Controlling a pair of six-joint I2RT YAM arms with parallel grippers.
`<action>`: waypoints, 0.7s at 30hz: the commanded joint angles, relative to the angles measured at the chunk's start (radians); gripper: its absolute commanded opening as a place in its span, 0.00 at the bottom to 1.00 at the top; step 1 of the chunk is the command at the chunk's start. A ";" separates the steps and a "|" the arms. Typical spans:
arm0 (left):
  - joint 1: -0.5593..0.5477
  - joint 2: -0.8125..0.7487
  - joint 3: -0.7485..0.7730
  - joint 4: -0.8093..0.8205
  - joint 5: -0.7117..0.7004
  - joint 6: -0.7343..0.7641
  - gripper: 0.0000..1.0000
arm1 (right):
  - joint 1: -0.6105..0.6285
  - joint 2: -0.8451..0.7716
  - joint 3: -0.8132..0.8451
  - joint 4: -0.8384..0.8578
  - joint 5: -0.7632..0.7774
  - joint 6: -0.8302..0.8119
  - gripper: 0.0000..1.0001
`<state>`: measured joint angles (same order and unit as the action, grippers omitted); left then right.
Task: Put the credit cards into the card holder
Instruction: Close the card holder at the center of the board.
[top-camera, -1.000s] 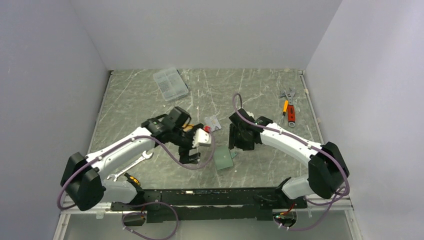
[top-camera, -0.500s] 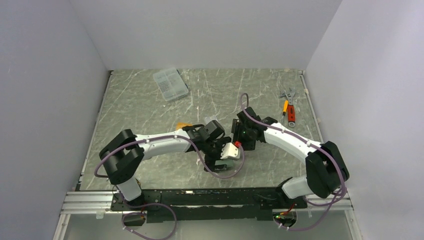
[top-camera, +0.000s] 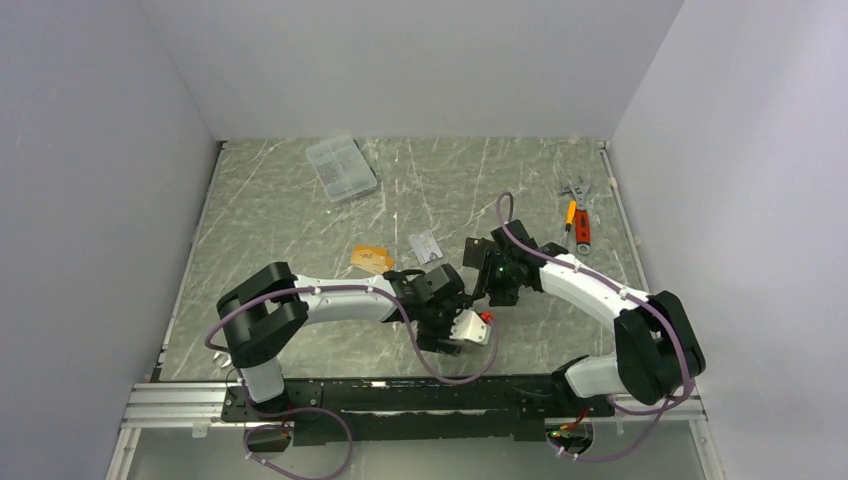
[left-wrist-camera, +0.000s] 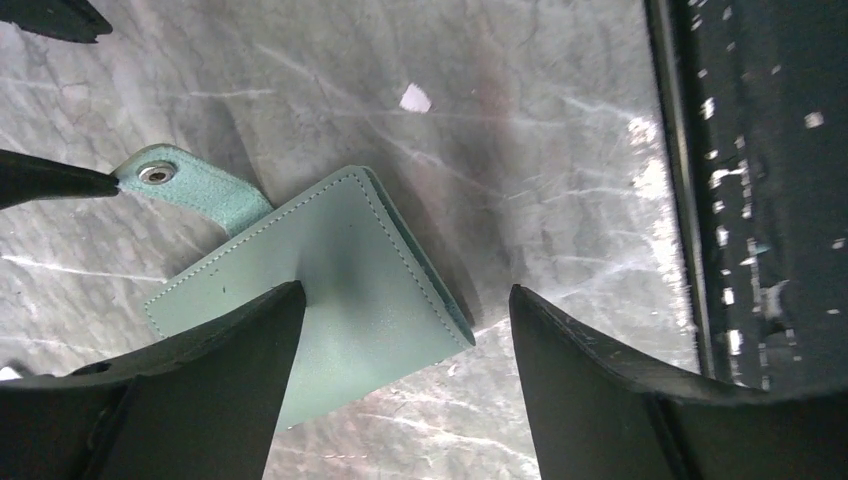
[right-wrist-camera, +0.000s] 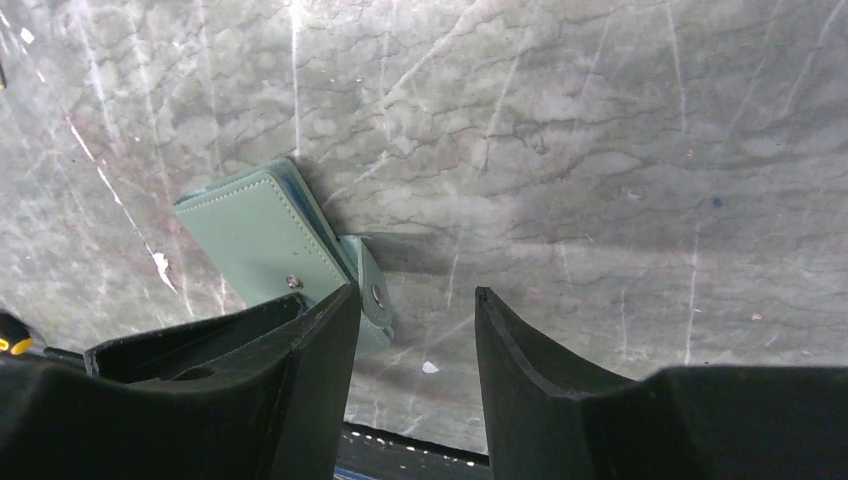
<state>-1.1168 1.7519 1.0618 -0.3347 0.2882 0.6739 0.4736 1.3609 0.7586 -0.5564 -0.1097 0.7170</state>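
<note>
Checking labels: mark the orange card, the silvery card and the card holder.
orange card (top-camera: 371, 259): top view, its middle.
silvery card (top-camera: 425, 246): top view, its middle.
card holder (left-wrist-camera: 370, 270): left wrist view, outer cover.

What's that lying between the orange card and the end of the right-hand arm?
A silvery card with dark marks lies flat there, between the orange card and the black end of the right arm. The overhead view shows it.

The card holder (left-wrist-camera: 340, 270), a grey-green wallet with stitched edges, lies folded shut and flat on the table (left-wrist-camera: 520, 150), around the middle and toward the near edge. Its snap tab (left-wrist-camera: 185, 185) sticks out sideways. Farther back and to the left, the orange-gold credit card (top-camera: 372, 259) lies flat. The silvery-white credit card (top-camera: 426, 246) lies to its right, apart from it.
</note>
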 joint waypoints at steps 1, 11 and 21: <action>0.001 -0.029 -0.042 0.012 -0.082 0.059 0.80 | -0.003 -0.041 -0.026 0.068 -0.035 0.013 0.48; 0.022 -0.079 -0.075 -0.048 -0.104 0.154 0.62 | -0.003 -0.049 -0.047 0.105 -0.041 0.027 0.41; 0.057 -0.129 -0.012 -0.198 0.037 0.136 0.54 | -0.001 0.023 0.049 0.157 -0.057 -0.016 0.41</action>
<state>-1.0737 1.6817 1.0168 -0.4408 0.2382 0.8169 0.4728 1.3479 0.7254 -0.4755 -0.1417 0.7250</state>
